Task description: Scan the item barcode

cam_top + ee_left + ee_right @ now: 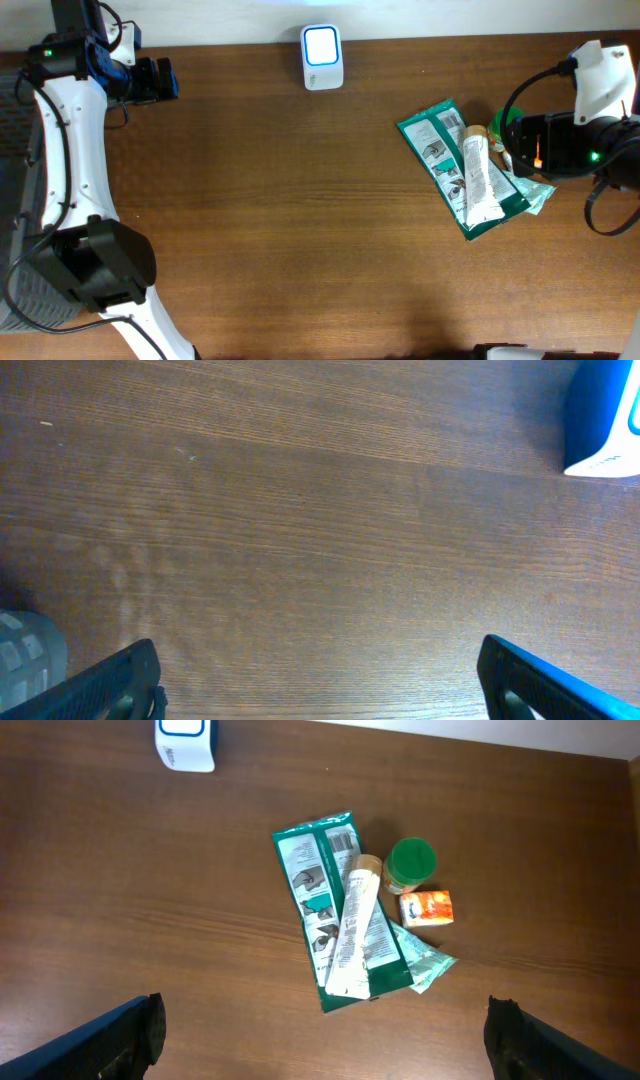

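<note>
Arms: two, one at the left edge of the table (260, 220) and one at the right.
Left gripper (320, 690): one, near the far left corner; its two fingers stand wide apart over bare wood, with nothing between them.
Right gripper (320, 1040): one, above the right side of the table; its two fingers are spread wide and hold nothing (only the tips show, in the lower corners of the wrist view).
Scanner (322, 57): one, a white box with a blue-lit face, at the far edge about midway across, well apart from both grippers.
Items to scan: five, in one pile on the right side of the table.
Green packet (330, 910): one, flat on the wood, printed face up.
White tube (350, 935): one, lying lengthwise on the green packet.
Green-lidded jar (410, 865): one, upright, just beside the far end of the tube.
Orange box (427, 907): one, small, next to the jar on its near side.
Pale green sachet (430, 965): one, poking out from under the packet's near right corner.
Barcodes: too small to count.
</note>
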Robot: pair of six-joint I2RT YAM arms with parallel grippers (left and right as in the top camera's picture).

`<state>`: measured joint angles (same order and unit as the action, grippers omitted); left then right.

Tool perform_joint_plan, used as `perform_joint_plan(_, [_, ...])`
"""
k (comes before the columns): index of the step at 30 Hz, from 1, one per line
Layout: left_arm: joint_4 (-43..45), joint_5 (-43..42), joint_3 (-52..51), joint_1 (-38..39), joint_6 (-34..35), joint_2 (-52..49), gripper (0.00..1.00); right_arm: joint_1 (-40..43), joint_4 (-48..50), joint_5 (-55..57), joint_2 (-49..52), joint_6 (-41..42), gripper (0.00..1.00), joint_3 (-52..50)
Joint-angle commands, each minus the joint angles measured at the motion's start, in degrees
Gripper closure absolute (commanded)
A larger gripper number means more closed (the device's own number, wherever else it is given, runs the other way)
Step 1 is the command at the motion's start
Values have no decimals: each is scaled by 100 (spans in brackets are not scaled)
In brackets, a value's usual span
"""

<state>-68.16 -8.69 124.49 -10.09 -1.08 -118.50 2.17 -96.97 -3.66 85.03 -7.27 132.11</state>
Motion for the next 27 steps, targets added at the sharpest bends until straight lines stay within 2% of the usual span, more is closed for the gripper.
perform_joint_plan(1, [-7, 17, 92, 0, -90, 87, 1, 11, -33, -66, -76, 63, 2, 0])
perform_joint_plan(11, [-7, 17, 92, 0, -90, 87, 1, 11, -33, -13, -763, 17, 2, -48])
perform_joint_plan(14, [-7, 17, 92, 0, -90, 87, 1, 11, 240, 96, -1178, 17, 2, -420])
perform_joint_plan(21, [-7, 17, 92, 0, -90, 87, 1, 11, 2135, 131, -2503, -92, 2, -2680])
perform_joint_plan(27, [-7, 17, 92, 0, -90, 87, 1, 11, 4315, 76, -3803, -87, 2, -5165])
